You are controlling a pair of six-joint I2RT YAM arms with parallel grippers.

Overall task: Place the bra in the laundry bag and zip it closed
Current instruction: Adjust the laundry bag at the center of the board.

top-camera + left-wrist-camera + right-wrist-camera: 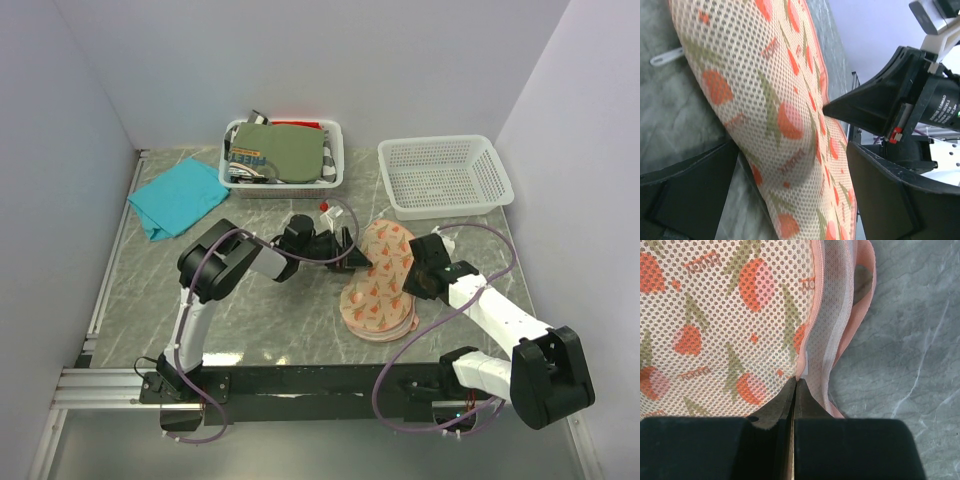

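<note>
The laundry bag [380, 280], a two-lobed pinkish-beige mesh case with orange-red print, lies flat on the marble table between the two arms. My left gripper [345, 245] is open at the bag's far-left edge. In the left wrist view the bag [765, 100] bulges up between the wide-spread fingers [685, 190]. My right gripper [415, 270] is at the bag's right rim. In the right wrist view its tips [795, 382] are pressed together on the pink zipper edge of the bag [715, 315]. The bra is out of view.
A white basket [335, 160] holding an olive-green garment and other clothes stands at the back. An empty white mesh basket [445, 175] is at the back right. A teal cloth [180, 195] lies at the back left. A small white-and-red piece is part of the left gripper's camera mount.
</note>
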